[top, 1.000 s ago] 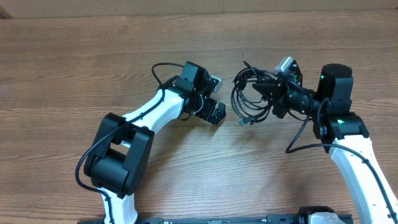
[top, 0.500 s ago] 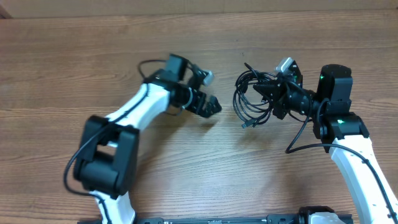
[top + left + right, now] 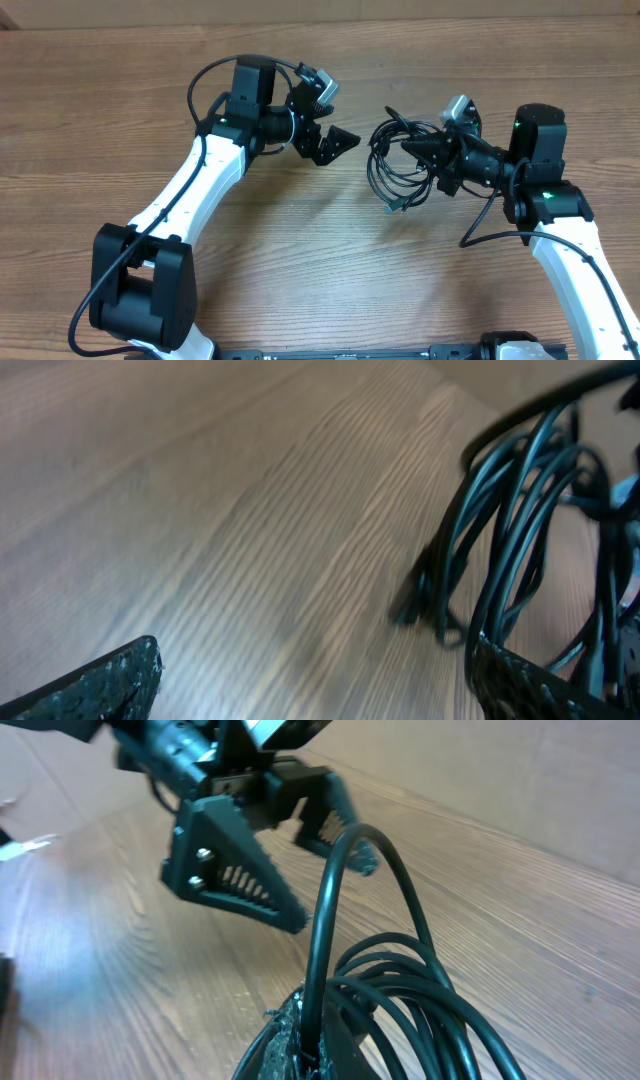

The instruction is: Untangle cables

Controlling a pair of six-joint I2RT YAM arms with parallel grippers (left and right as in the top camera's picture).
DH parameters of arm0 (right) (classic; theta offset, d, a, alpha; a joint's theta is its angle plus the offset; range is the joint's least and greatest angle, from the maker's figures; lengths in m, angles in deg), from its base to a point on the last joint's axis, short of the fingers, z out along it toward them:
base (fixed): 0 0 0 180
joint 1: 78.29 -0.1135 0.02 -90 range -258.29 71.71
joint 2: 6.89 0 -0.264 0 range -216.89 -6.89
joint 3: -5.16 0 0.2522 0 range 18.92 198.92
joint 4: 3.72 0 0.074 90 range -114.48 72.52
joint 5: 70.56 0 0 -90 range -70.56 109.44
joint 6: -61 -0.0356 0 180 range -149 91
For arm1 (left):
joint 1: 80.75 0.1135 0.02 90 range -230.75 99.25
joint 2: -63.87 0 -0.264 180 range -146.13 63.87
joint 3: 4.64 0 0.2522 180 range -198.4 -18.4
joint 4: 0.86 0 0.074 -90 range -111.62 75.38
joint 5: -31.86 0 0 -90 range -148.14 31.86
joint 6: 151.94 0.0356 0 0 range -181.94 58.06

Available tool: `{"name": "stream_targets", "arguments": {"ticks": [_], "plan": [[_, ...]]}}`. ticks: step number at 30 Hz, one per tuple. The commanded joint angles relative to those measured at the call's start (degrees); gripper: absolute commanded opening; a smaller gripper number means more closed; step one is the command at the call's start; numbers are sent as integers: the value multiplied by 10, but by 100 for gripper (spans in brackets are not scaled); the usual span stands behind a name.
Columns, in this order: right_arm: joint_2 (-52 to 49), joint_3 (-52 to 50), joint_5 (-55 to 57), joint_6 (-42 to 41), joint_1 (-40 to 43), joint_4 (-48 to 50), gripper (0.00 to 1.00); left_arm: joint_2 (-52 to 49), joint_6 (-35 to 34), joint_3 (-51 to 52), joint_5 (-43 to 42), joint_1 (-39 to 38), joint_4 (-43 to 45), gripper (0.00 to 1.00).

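- Working over the wooden desk (image 3: 300, 270), you are facing two arms that are reaching toward each other across its far half, with the bundle between them.
- The cables (image 3: 388, 165) are hanging from the right arm's tip as a loose coil of thin black loops. The coil is drooping toward the desk, but the views are not showing whether the lowest loop is touching the wood.
- By the look of it, you are dealing with something light, limp and a little springy. The loops will probably be sliding and snagging on one another, so a slow pull is likelier to free a strand than a jerk, which risks tightening a knot.
- The best place to take hold is looking like a single outer loop on the side facing the left arm, or a strand just behind a plug, not the thick middle.
- The right claw (image 3: 415, 148) is pinching fully closed on the top of the coil, with several strands running through its tips.
- The left claw (image 3: 332, 146) is standing spread wide and holding nothing. It is aiming at the coil from just beside it, not touching.
- One small plug (image 3: 393, 206) is dangling at the bottom of the coil.
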Motion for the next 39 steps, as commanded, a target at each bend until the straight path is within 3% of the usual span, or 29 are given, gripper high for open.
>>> {"name": "stream_targets", "arguments": {"ticks": [1,23,32,39], "plan": [[10,17,-59,-12,-2,4,4,11,15,-9,-65,-3,33,99],[7,17,-132,-34,-2,3,4,11,4,-9,-93,-37,160,100],[7,17,-155,-34,-2,-15,4,11,-37,-9,-42,-42,215,100],[7,17,-182,-34,-2,-29,4,10,-68,-9,75,-46,193,99]]}}
